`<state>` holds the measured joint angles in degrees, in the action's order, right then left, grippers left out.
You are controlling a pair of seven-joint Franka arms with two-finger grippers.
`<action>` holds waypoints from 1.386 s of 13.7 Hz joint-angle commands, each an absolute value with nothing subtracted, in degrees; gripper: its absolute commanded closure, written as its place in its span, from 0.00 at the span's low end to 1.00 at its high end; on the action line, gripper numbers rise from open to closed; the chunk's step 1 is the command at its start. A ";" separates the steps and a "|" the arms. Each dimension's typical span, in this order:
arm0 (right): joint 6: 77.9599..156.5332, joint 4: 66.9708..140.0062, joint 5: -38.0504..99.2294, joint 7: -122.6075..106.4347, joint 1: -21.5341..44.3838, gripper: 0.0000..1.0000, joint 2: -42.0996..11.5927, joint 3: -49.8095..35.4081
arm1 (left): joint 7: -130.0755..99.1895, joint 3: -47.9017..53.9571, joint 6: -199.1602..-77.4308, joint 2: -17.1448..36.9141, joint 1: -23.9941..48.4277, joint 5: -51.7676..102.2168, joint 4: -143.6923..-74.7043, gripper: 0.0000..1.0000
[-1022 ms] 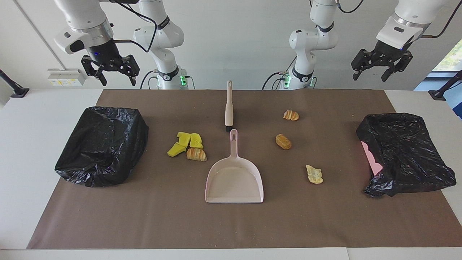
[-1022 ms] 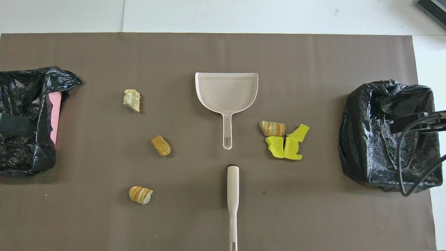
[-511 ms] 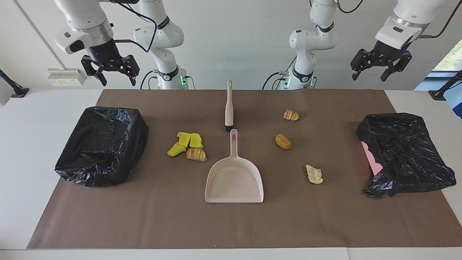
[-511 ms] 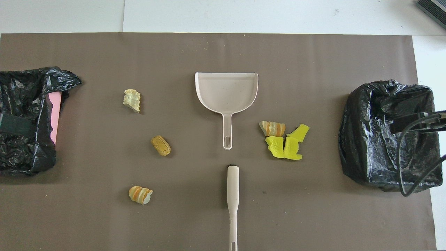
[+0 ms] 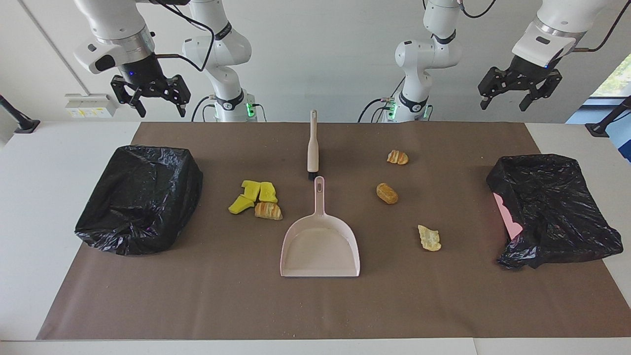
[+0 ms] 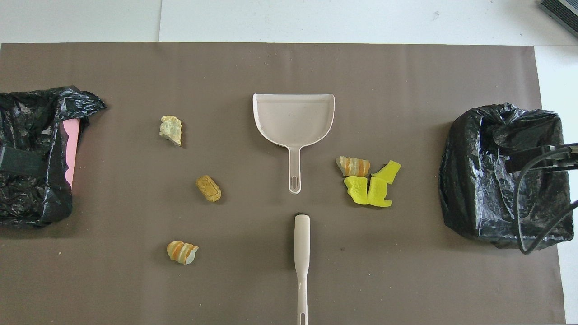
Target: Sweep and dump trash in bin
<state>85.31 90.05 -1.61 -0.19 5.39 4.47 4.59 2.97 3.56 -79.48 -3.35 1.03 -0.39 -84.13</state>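
Right end effector (image 5: 157, 100) hangs open and empty above its bin (image 5: 140, 197); yellow chunks (image 5: 254, 195) with one pastry, dustpan (image 5: 320, 244), three scattered pastry pieces (image 5: 387, 193); left end effector (image 5: 508, 97) likewise open, empty, raised.

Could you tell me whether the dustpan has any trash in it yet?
Empty: the dustpan lies flat with a bare tray; every scrap of trash rests on the mat.

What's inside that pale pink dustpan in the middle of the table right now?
Nothing has been swept in: the dustpan is empty. All the scraps, like the yellow chunks, lie on the brown mat around it. What lies under the pan is hidden.
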 commanded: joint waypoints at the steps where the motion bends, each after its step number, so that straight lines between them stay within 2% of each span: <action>1: 84.81 90.44 -1.32 -1.85 4.66 0.00 5.19 4.39 | 1.33 4.22 -79.45 -4.31 1.32 -0.18 -85.17 0.00; 7: 82.53 91.14 -1.32 -3.16 5.36 0.00 5.97 4.13 | -0.34 6.94 -79.80 -5.18 1.41 0.70 -86.22 0.00; 10: 82.62 91.32 -1.23 -3.25 5.36 0.00 5.98 4.13 | -3.51 8.87 -81.73 -6.85 2.98 2.28 -89.28 0.00; 16: 82.79 92.64 -1.23 -3.34 5.45 0.00 6.85 4.13 | -11.32 9.23 -88.14 -13.00 14.74 5.53 -102.98 0.00; 19: 82.79 92.81 -1.23 -3.43 5.45 0.00 7.03 4.13 | -18.69 9.23 -94.02 -13.53 23.53 5.62 -109.84 0.00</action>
